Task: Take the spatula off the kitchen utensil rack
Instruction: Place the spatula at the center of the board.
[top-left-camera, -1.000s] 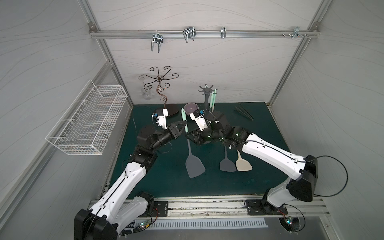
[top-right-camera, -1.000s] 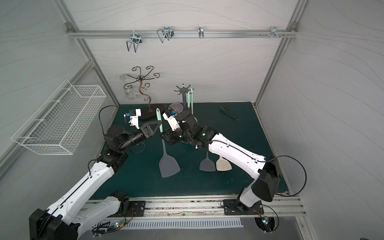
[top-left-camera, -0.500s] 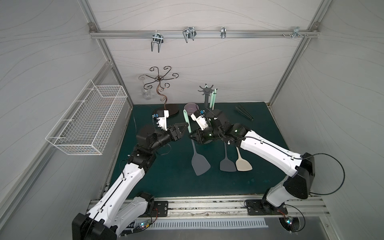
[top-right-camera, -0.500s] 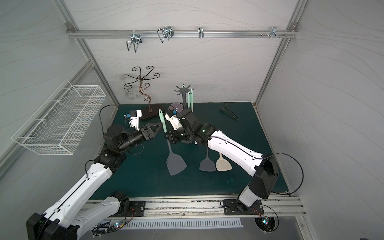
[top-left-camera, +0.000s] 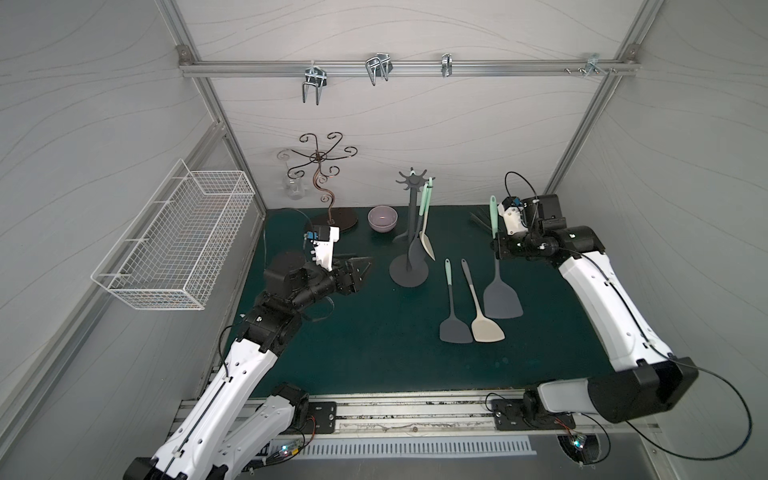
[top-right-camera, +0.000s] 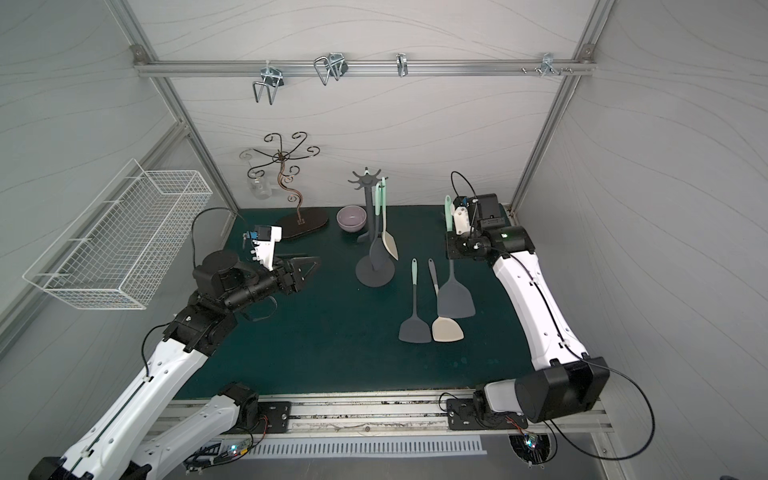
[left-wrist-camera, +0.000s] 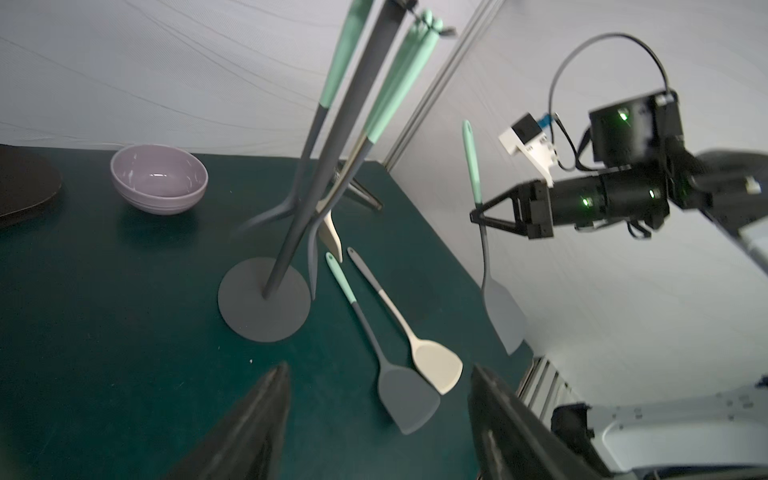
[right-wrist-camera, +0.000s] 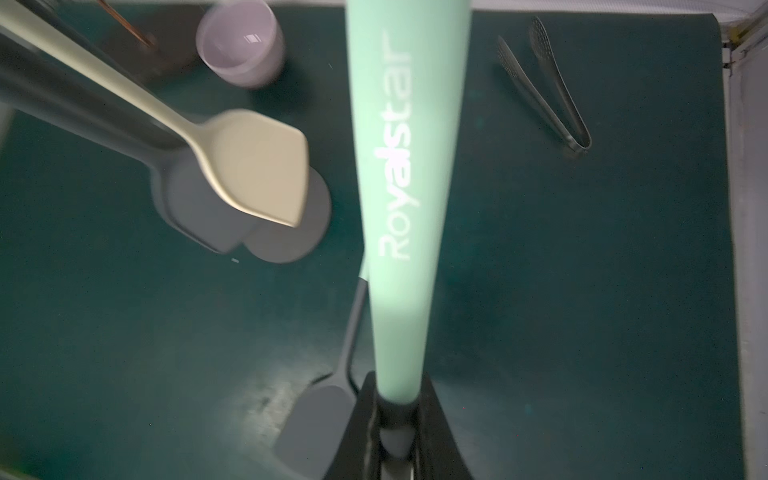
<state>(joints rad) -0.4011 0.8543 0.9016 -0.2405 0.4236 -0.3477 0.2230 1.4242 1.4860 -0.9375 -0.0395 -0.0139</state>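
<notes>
- Holding the spatula upright, the right gripper has carried it to the far right, well apart from the kitchen utensil rack; its fingers are clamped where the mint grip meets the grey neck.
- The left gripper has let go and drawn back to the left, fingers apart and empty.
- So the spatula is off the rack; probably only laying it on the mat remains.
- Whether the blade touches the mat is unclear; the right wrist view cuts off the blade.
</notes>
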